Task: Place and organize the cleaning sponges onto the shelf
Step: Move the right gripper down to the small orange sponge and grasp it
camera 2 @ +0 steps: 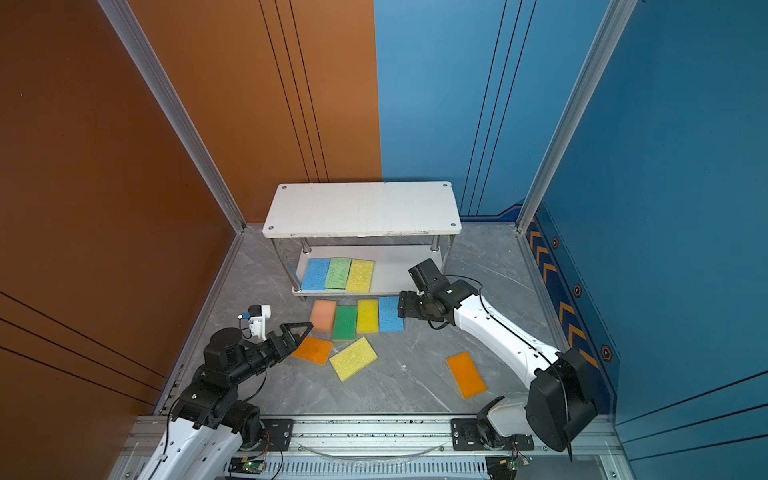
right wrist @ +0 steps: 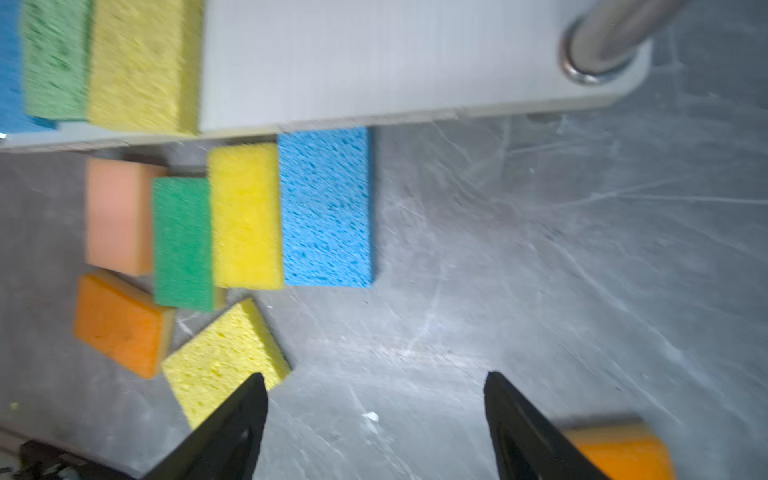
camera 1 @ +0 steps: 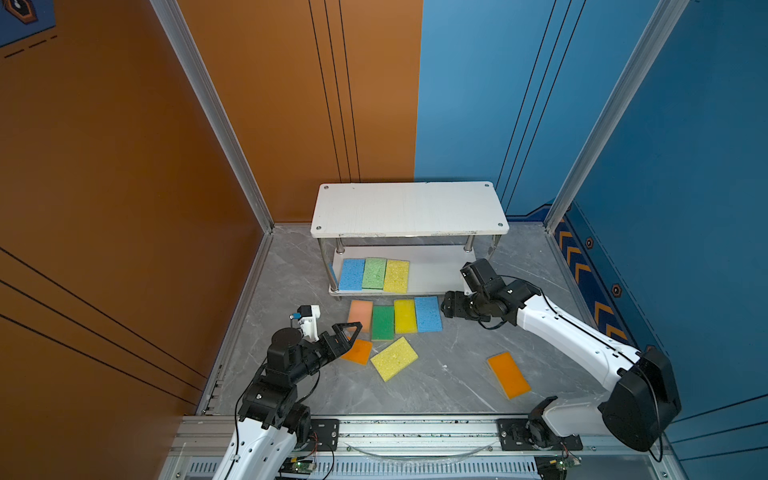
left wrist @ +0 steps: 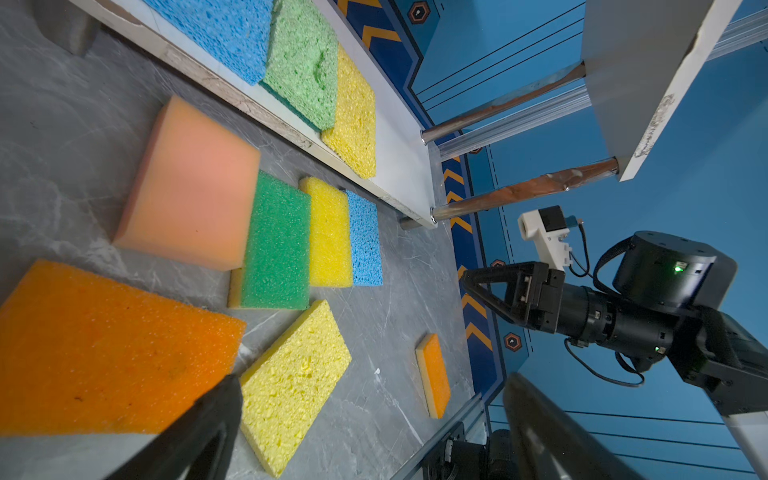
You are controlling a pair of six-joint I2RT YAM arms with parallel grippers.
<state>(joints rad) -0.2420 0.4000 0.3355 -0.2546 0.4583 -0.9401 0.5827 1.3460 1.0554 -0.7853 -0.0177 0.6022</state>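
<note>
The left gripper (left wrist: 372,380) stands wide open and empty, poised over the edge of an orange foam sponge (camera 1: 358,351). The right gripper (right wrist: 374,375) gapes too, empty, near a blue porous sponge (camera 1: 428,313) that ends a row of four on the grey marbled table (camera 1: 457,374). Behind them the white two-tier shelf with metal posts (camera 1: 409,208) carries three sponges (camera 1: 374,273), blue, light green and yellow, side by side on its lower board.

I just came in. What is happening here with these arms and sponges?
The robot is loading the shelf. Three sponges lie on its lower board: blue, light green, yellow. Seven are on the table, four in a row before the shelf. The left end effector is open by an orange sponge; the right end effector is open beside the row's blue sponge. Neither holds anything.
</note>
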